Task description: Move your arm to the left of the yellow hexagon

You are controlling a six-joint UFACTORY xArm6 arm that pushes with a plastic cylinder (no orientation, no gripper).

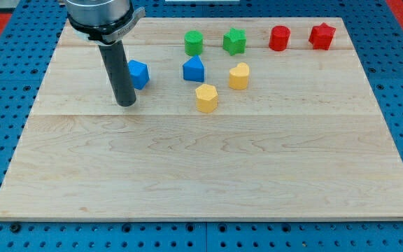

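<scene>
The yellow hexagon (206,97) sits on the wooden desk (208,175), toward the view's top. My tip (126,103) rests on the desk well to the view's left of the hexagon, holding nothing. Up and left of the hexagon are a blue triangular block (194,69) and, beside my tip, a blue block (138,74). A yellow heart block (238,75) lies up and right of the hexagon.
</scene>
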